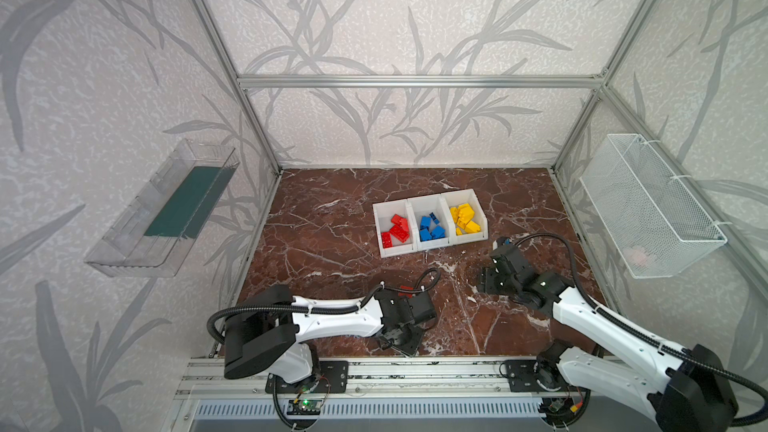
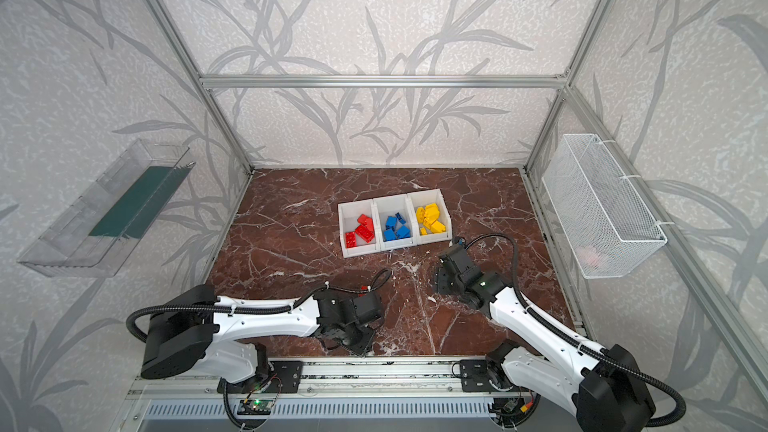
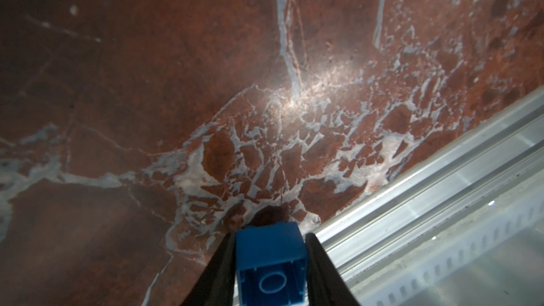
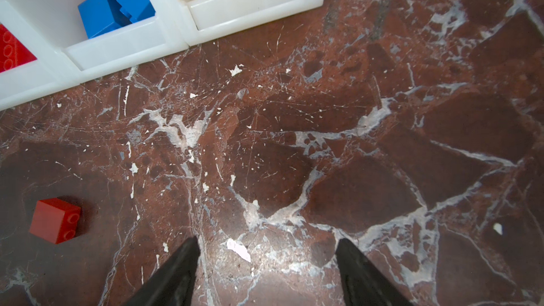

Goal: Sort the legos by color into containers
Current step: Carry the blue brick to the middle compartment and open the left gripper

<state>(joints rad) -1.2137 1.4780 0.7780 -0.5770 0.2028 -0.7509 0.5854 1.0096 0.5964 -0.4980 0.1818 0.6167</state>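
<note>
Bricks of three colours lie sorted in a row of white bins a little right of centre in both top views: red bricks [image 1: 398, 229] in the left bin [image 1: 376, 226], blue bricks [image 1: 430, 228] in the middle bin [image 1: 424, 202], and yellow bricks [image 1: 465, 218] in the right bin [image 1: 459, 197]. The bins touch side to side on the dark red marbled tabletop [image 1: 332, 218].

In the left wrist view, the left claw [image 3: 269, 239] is clamped tight on a single blue brick [image 3: 269, 260]. Both black fingers press its opposite sides, and its hollow underside faces the camera. The brick is held just above the tabletop, near the aluminium rail [image 3: 426, 189] at the front edge. In the top views this claw sits low in the frame, below the bins and well apart from them, and the brick itself is hidden under the wrist.

The right claw [image 4: 266, 245] stands wide open with nothing between its fingers, only bare tabletop. In the top views it hovers right of centre, near the front corner of the right bin.

A loose red brick [image 4: 55, 219] lies on its side on the tabletop, studs sideways, outside the bins and apart from the right claw.
</note>
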